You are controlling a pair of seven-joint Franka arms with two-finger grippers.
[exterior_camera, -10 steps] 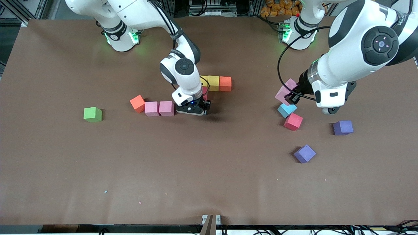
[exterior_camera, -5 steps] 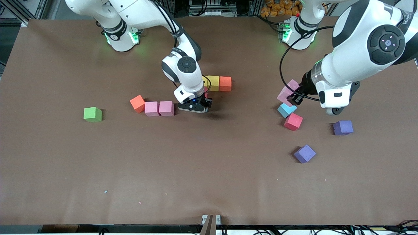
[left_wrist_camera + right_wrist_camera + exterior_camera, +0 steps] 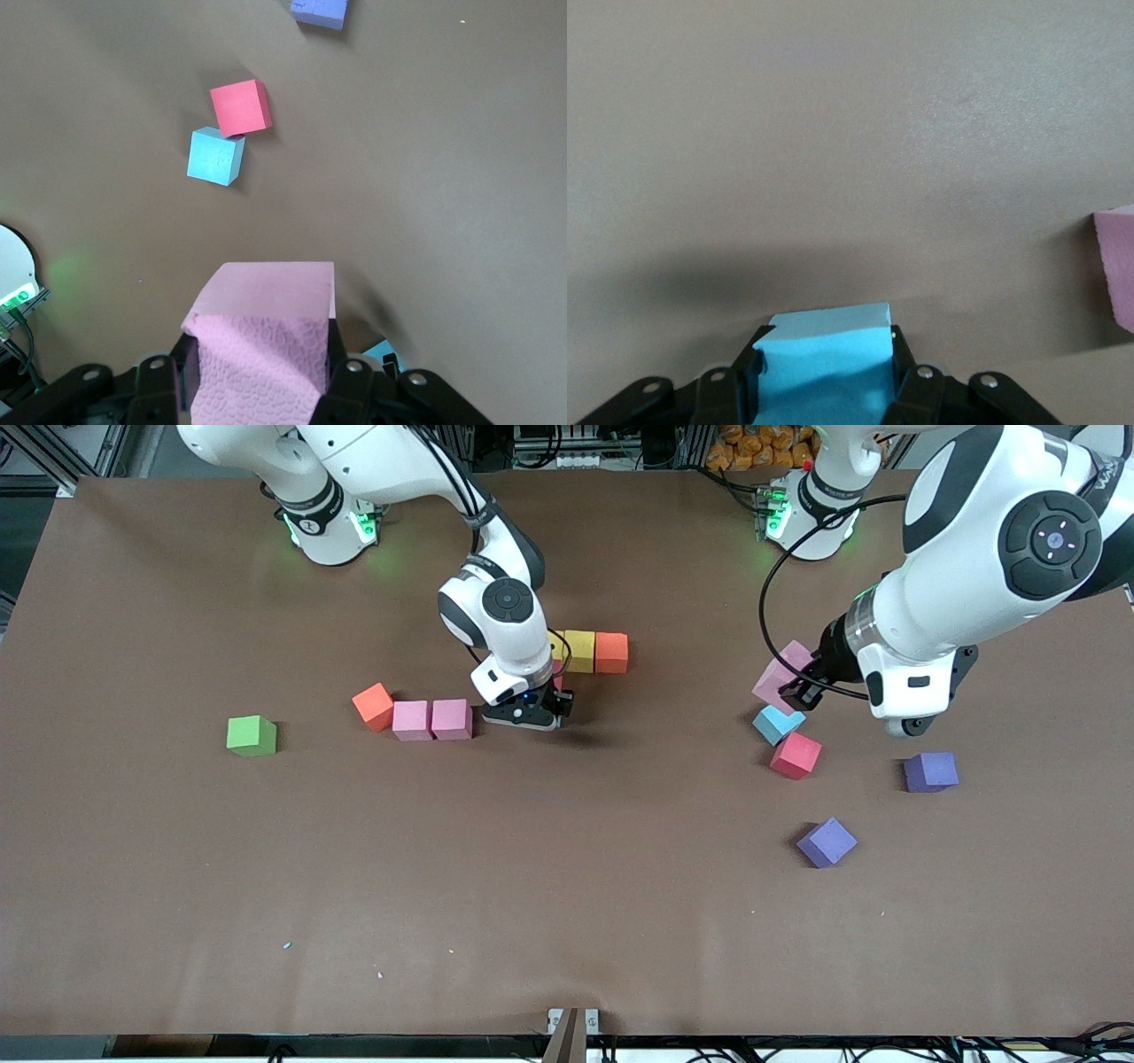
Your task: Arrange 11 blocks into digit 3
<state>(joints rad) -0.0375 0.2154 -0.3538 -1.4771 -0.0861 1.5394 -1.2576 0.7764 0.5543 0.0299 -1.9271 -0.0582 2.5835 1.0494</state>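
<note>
My right gripper [image 3: 529, 716] is low over the table, next to two pink blocks [image 3: 432, 719] and a red-orange one [image 3: 373, 706]. It is shut on a light blue block [image 3: 828, 323], which the hand hides in the front view. A yellow block [image 3: 580, 649] and an orange block [image 3: 611, 652] lie in a row close by, toward the bases. My left gripper [image 3: 797, 691] is shut on a pink block [image 3: 778, 676] and holds it above the table, by a loose light blue block [image 3: 778, 723] and a red block [image 3: 795, 755].
Two purple blocks [image 3: 930, 771] [image 3: 826, 841] lie nearer the front camera at the left arm's end. A green cube [image 3: 251, 735] sits alone toward the right arm's end. The left wrist view shows the red block [image 3: 240, 106] and the light blue block [image 3: 215, 155] touching at a corner.
The right gripper has shifted slightly toward the yellow and orange row with its block. The left arm has moved a little with the pink block. Both have been still for the last half second.
</note>
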